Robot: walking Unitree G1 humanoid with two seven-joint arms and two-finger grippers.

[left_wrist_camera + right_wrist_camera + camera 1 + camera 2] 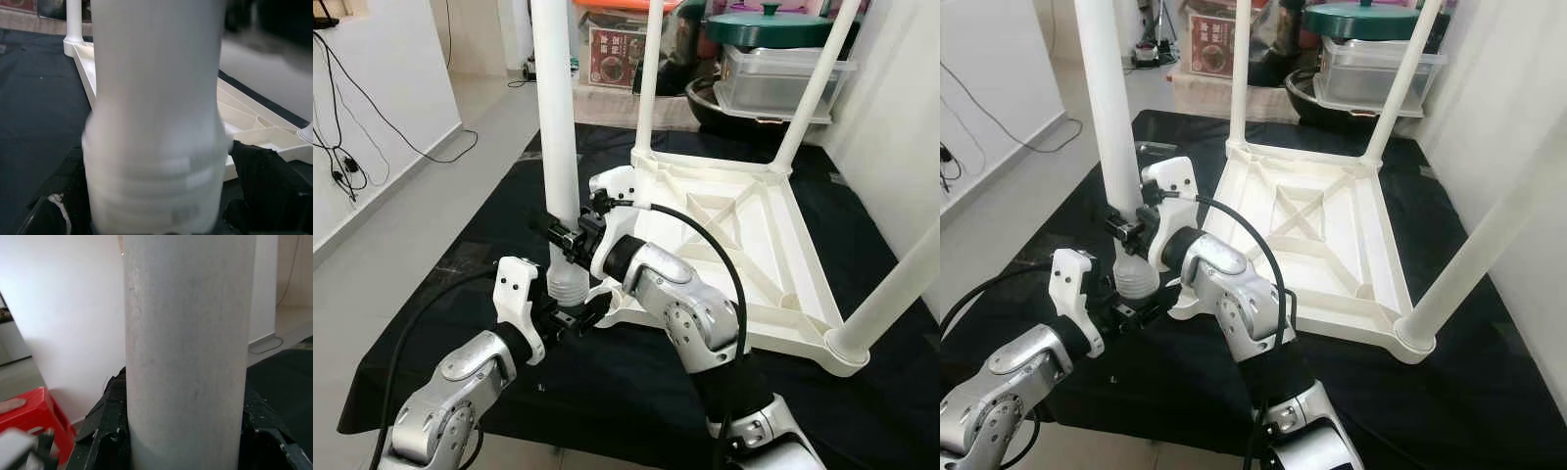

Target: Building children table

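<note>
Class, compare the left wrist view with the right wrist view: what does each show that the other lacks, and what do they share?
Left wrist view: the leg's ribbed threaded end and the upturned white plastic tabletop. Right wrist view: a red plastic stool. Both: the black cloth, a white wall and the loose white cylindrical table leg, close up between black fingers.

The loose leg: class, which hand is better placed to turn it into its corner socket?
Probably the right hand: it clamps the leg on its smooth shaft. The left hand sits at the threaded end, blocking entry.
</note>
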